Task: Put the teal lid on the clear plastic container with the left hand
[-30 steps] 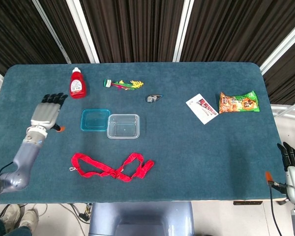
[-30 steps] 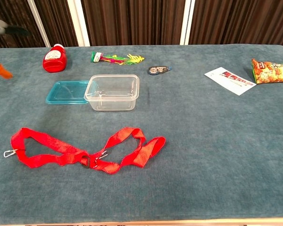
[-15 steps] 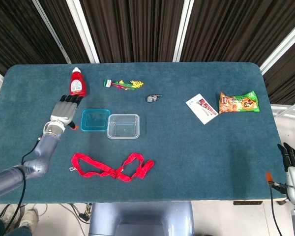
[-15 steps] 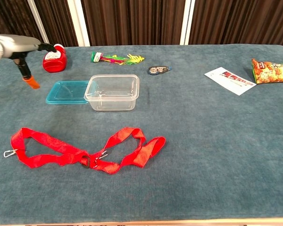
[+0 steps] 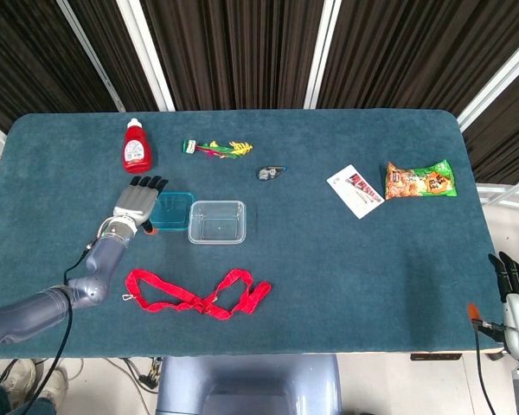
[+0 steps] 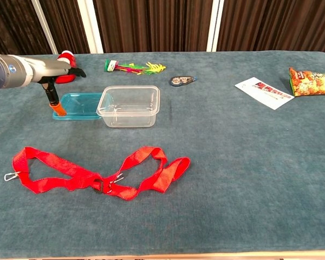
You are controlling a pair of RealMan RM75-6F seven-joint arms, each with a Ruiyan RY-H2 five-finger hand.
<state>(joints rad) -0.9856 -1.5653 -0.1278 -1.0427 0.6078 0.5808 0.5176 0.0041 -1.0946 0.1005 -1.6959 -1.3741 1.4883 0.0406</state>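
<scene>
- Tabletop [image 5: 346, 277]: a wide surface with rounded corners, covered in dark teal felt-like fabric. Behind it hang dark corrugated panels crossed by white bars.
- Teal lid [image 5: 175, 210]: a shallow, translucent, rectangular lid with a raised rim. It lies flat on the tabletop in the left half, and its right edge touches the clear plastic container. In the chest view the lid [image 6: 81, 104] sits lower than the container wall.
- Clear plastic container [image 5: 217, 221]: a rectangular, transparent tub with rounded corners. It stands upright and uncovered, directly right of the lid. The chest view shows its rim and walls [image 6: 130, 105] and nothing inside.
- Left robot hand [image 5: 137, 203]: it hangs over the lid's left edge, back upward, with dark fingers extended and slightly spread toward the far side of the tabletop. It holds nothing. In the chest view an orange-tipped digit [image 6: 57, 111] points down at the lid's left rim; whether it touches cannot be determined.
- Right robot hand [image 5: 516, 285]: it sits at the lower right corner of the head view, off the tabletop edge. Its dark fingers are extended and hold nothing.
- Other items: a red ketchup bottle [image 5: 137, 147] lies beyond the left robot hand; a red strap [image 5: 195, 292] is looped near the front edge; a snack bag [image 5: 419, 180] and a printed card [image 5: 355, 190] lie at the right.
</scene>
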